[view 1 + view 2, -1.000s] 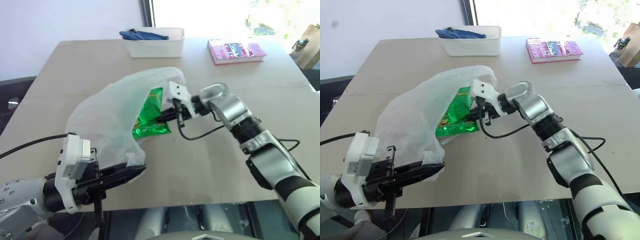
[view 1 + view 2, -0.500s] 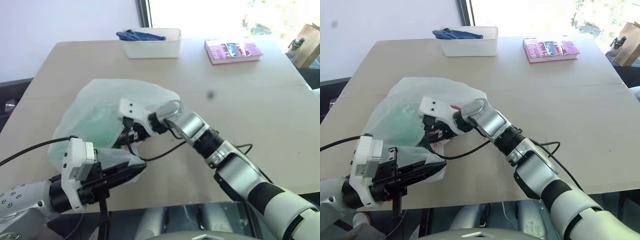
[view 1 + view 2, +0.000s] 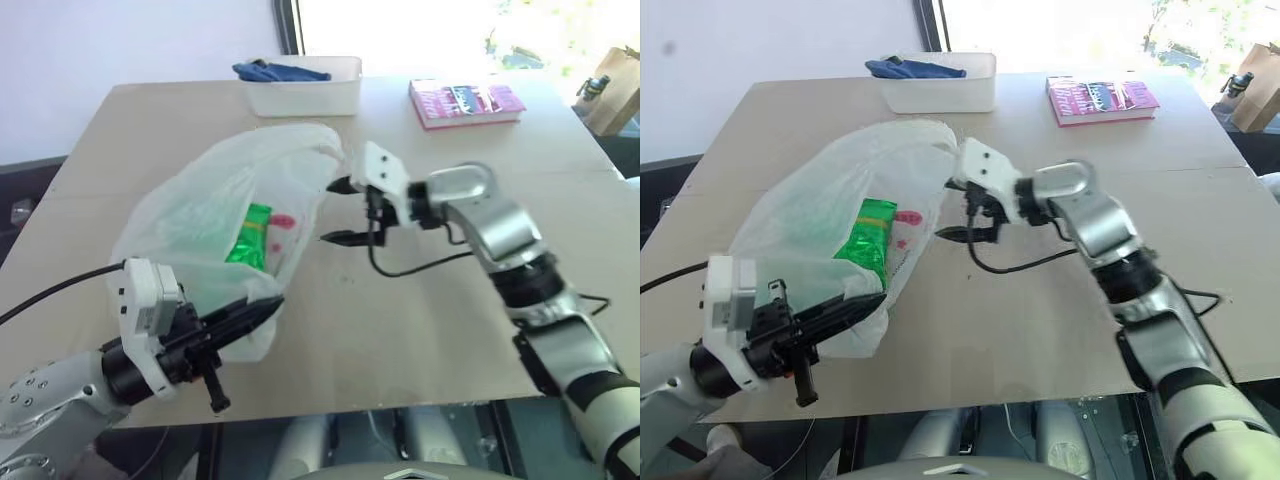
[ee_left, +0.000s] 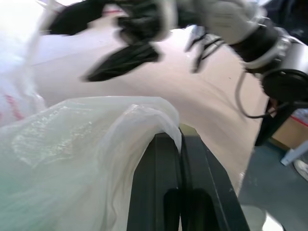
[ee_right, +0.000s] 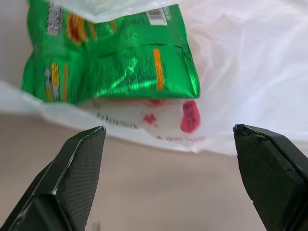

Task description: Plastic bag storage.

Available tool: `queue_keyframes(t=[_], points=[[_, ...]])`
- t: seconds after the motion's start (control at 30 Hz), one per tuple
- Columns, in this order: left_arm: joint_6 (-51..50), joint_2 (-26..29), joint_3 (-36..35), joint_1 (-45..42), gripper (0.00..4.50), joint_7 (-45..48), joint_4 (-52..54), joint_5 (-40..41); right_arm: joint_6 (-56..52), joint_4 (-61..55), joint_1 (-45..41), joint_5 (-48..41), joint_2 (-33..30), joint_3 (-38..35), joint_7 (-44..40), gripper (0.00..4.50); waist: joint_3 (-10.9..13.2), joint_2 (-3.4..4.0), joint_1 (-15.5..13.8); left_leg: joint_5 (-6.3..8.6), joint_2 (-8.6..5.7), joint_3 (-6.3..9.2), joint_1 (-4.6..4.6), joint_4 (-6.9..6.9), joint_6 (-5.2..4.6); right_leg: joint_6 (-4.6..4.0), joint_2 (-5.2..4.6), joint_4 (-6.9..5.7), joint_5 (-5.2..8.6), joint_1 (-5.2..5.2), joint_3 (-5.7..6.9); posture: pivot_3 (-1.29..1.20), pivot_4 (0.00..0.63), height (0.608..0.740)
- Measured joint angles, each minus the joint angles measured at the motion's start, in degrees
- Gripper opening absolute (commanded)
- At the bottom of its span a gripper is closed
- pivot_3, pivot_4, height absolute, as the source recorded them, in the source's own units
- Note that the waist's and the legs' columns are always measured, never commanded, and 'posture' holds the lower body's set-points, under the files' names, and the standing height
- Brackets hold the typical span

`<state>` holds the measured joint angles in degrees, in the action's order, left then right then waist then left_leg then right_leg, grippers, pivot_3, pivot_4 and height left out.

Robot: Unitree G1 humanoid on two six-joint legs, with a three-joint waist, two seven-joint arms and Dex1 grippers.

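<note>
- Reaching in from the lower left of the frame, left gripper (image 3: 262, 309) clenched on the near edge of the plastic bag (image 3: 210, 215), fingers (image 4: 166, 178) pressed together over the film.
- Stretching leftward from the right side, right gripper (image 3: 340, 212) released, fingers spread wide just beside the bag's mouth, touching nothing.
- Lying billowed at centre left of the counter (image 3: 420, 310), with a green snack packet (image 3: 247, 236) inside.
- Standing well apart along the far edge: white bin (image 3: 303, 88), pink book (image 3: 465, 103); bare counter to the right.
</note>
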<state>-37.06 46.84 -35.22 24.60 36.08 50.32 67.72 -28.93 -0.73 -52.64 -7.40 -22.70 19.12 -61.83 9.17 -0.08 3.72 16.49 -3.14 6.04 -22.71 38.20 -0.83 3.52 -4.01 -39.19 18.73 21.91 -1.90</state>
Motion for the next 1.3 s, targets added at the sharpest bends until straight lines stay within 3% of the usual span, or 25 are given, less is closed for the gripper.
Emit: queue_keyframes(t=[0.13,0.33,0.4,0.5,0.6,0.67,0.8,0.87,0.93,1.0,1.03,1.1,1.13,1.2,1.3], points=[[-0.2,0.5,0.5,-0.9,0.0,-0.3,-0.1,0.2,-3.6,1.7,-0.8,1.6,1.5,-1.8,6.5,4.37,0.0,-0.01,0.2,-0.01,0.02,-0.14,0.09,0.02,0.01,0.0,0.03,-0.23,0.0,0.04,-0.24,0.0,0.15,0.74],[-0.5,2.0,0.9,-1.5,0.0,-0.3,-0.3,1.2,-4.0,19.7,-10.3,2.3,10.3,-5.9,17.0,4.37,0.0,-0.01,0.2,-0.04,0.0,-0.36,0.06,0.03,0.05,-0.02,0.04,-0.52,0.01,0.33,-0.43,0.0,0.15,0.74],[-0.7,2.4,0.9,-1.5,0.0,-0.5,-0.3,1.6,-1.0,26.7,-12.9,2.3,13.1,-6.8,18.6,3.85,0.0,-0.01,0.2,-0.04,0.0,-0.39,0.05,0.03,0.05,-0.02,0.04,-0.53,0.01,0.36,-0.43,0.0,0.15,0.74],[-0.8,2.5,0.6,-1.2,0.0,-1.5,-0.2,2.3,1.5,31.7,-14.7,1.9,14.4,-8.0,18.8,2.62,0.0,-0.01,0.1,-0.04,0.0,-0.39,0.01,0.03,0.05,-0.01,0.03,-0.54,0.01,0.39,-0.43,0.0,0.15,0.74],[-0.8,2.5,-0.6,-1.0,0.0,-3.4,0.2,4.8,1.8,32.7,-15.4,0.1,13.8,-9.4,16.6,1.09,0.0,-0.01,0.1,-0.04,0.0,-0.39,-0.01,0.04,0.05,-0.01,0.02,-0.54,0.01,0.41,-0.42,0.0,0.15,0.74],[-0.3,2.5,-1.8,-1.8,0.0,-6.0,0.1,10.9,-2.4,32.3,-15.5,-4.3,13.5,-12.9,14.1,0.08,0.0,-0.01,0.1,-0.04,0.01,-0.38,-0.03,0.06,0.05,-0.02,0.01,-0.56,0.01,0.41,-0.43,0.0,0.15,0.74],[1.6,5.5,-5.1,-7.2,0.0,-11.6,-3.8,30.0,-22.8,30.9,-18.8,-19.5,10.1,-23.3,9.4,0.02,0.0,0.01,-0.4,-0.04,0.02,-0.28,-0.07,0.07,0.05,-0.03,-0.02,-0.58,0.01,0.41,-0.44,0.0,0.15,0.74],[3.7,7.5,-5.3,-16.4,0.0,-15.8,-9.4,36.7,-30.1,30.3,-20.7,-24.9,7.2,-27.6,7.8,0.02,0.1,0.05,-1.2,-0.04,-0.01,-0.23,-0.15,0.13,0.05,-0.04,-0.02,-0.58,0.02,0.44,-0.39,0.0,0.15,0.74],[6.5,10.4,-3.4,-31.7,0.0,-20.8,-18.8,41.3,-36.8,32.2,-24.2,-31.2,5.3,-34.1,8.7,0.02,0.2,-0.05,-1.8,-0.06,-0.03,-0.2,-0.18,0.22,0.08,-0.03,0.02,-0.67,0.02,0.45,-0.31,0.0,0.15,0.74],[8.4,14.6,1.1,-52.2,0.0,-22.8,-35.0,40.8,-38.7,42.3,-34.4,-39.9,4.8,-46.6,16.1,0.02,0.5,-0.22,-1.7,-0.14,-0.18,-0.24,-0.3,0.18,0.14,-0.05,0.22,-0.73,-0.03,0.58,-0.18,0.0,0.15,0.74],[8.6,14.7,2.7,-58.0,0.0,-22.7,-39.6,39.4,-37.9,44.3,-37.6,-42.0,4.3,-50.2,18.5,0.02,0.5,-0.22,-1.5,-0.11,-0.31,-0.31,-0.25,0.16,0.08,-0.05,0.16,-0.75,-0.03,0.57,-0.21,0.0,0.15,0.74],[8.1,12.6,10.6,-77.3,0.0,-21.5,-56.1,30.6,-31.5,48.7,-45.3,-45.3,1.6,-57.3,25.6,0.02,0.4,-0.41,-1.4,-0.05,-0.44,-0.21,-0.19,0.04,-0.01,-0.02,-0.02,-0.73,-0.04,0.59,0.23,0.0,0.15,0.74],[7.7,11.1,13.4,-82.9,0.0,-20.9,-61.5,26.9,-29.0,49.5,-46.9,-45.2,0.9,-58.1,27.7,0.02,0.3,-0.53,-1.3,0.03,-0.49,-0.11,-0.19,0.11,-0.14,-0.02,-0.13,-0.79,-0.04,0.54,0.44,0.0,0.15,0.74],[6.9,6.8,19.0,-93.1,0.0,-18.6,-73.1,18.9,-25.8,50.7,-48.6,-44.4,-0.7,-58.2,30.6,0.02,0.2,-0.73,-0.8,0.07,-0.52,-0.08,-0.35,0.16,-0.22,-0.01,-0.22,-0.79,-0.05,0.53,0.6,0.0,0.15,0.74],[5.9,2.6,23.4,-100.6,0.0,-13.4,-82.7,9.7,-25.5,50.0,-48.2,-43.2,-3.2,-56.1,31.2,0.02,0.2,-0.73,0.4,0.07,-0.6,0.14,-1.07,0.51,-0.23,-0.01,-0.48,-0.83,-0.05,1.12,0.73,0.0,0.15,0.74]])
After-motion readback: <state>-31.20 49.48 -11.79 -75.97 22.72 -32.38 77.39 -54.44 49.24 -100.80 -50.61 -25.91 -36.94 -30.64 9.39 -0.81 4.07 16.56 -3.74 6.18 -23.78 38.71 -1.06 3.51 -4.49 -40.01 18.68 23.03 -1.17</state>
